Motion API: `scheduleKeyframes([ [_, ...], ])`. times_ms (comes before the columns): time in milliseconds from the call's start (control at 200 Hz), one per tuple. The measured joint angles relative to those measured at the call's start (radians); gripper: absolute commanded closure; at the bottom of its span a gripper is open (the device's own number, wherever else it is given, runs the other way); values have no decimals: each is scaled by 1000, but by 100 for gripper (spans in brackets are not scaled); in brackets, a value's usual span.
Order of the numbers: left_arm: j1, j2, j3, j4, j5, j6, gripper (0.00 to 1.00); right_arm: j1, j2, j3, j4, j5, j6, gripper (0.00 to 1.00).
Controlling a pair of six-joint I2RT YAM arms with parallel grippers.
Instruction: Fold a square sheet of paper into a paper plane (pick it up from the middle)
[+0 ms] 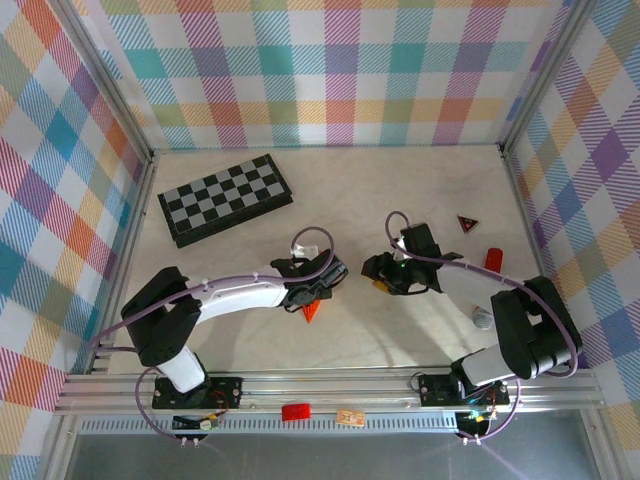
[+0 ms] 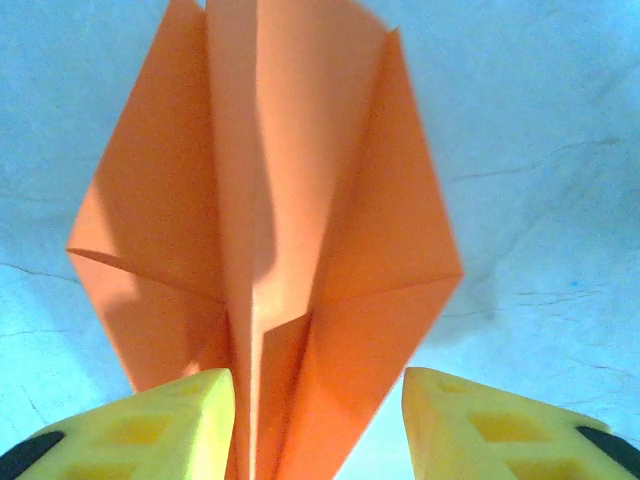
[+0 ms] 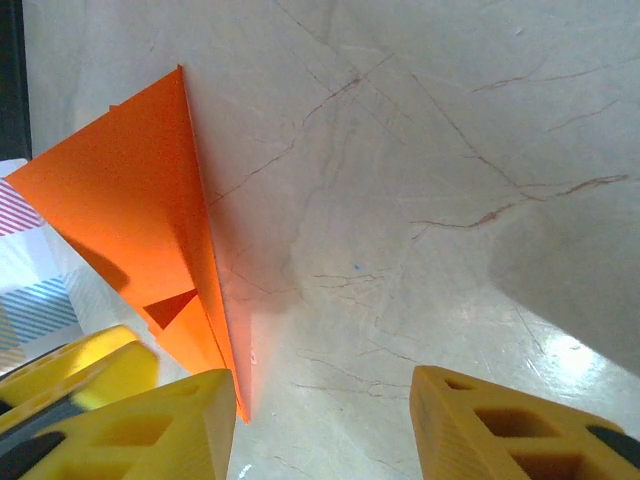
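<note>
The paper plane (image 2: pixel 280 200) is bright orange paper folded into a pointed dart with a raised centre crease. It lies on the table in the left wrist view, its pointed end between my left gripper's yellow fingers. My left gripper (image 2: pixel 318 385) is open: the paper sits by the left finger, with a gap to the right one. From above, the paper plane (image 1: pixel 312 311) shows just under my left gripper (image 1: pixel 325 285). My right gripper (image 1: pixel 380 272) hovers a little to its right. In the right wrist view my right gripper (image 3: pixel 325 385) is open over bare table, the paper plane (image 3: pixel 130 200) beside its left finger.
A black-and-grey checkerboard (image 1: pixel 225 198) lies at the back left. A small dark red triangle (image 1: pixel 467 223) and a small red cylinder (image 1: pixel 493 259) sit at the right, near the right arm. Plaid walls close in the table on three sides.
</note>
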Motion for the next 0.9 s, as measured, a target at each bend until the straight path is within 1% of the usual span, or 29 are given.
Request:
scheduleKeyframes([
  [115,-4,-42,5,-19,-25,-2,51,-3,-32,-6,-27,24,-13,50],
  [225,-5,-111,-11,-23,-79,13,47,-13,-106,-6,-83,93,-51,48],
  [265,-3,-143,-23,-21,-98,26,45,-15,-145,-3,-114,138,-72,44],
  [340,13,-204,-48,-19,-130,51,43,-22,-208,14,-174,231,-116,34],
  [375,23,-228,-61,-17,-139,66,43,-25,-235,26,-202,283,-138,32],
  [415,45,-254,-77,-13,-148,82,39,-29,-260,40,-225,346,-163,29],
  [490,109,-295,-114,-6,-167,117,34,-37,-308,50,-235,474,-227,22],
  [545,164,-322,-149,13,-176,147,28,-39,-336,46,-227,570,-279,20],
  [610,228,-354,-195,32,-185,186,20,-48,-365,19,-186,680,-348,18],
  [695,311,-400,-258,69,-192,245,14,-69,-385,-27,-121,788,-441,18],
  [745,361,-424,-286,89,-192,276,10,-92,-384,-64,-56,829,-501,17],
  [795,412,-445,-309,108,-193,304,9,-117,-371,-101,16,853,-555,17],
  [900,520,-478,-347,168,-206,368,8,-169,-273,-143,137,870,-658,16],
])
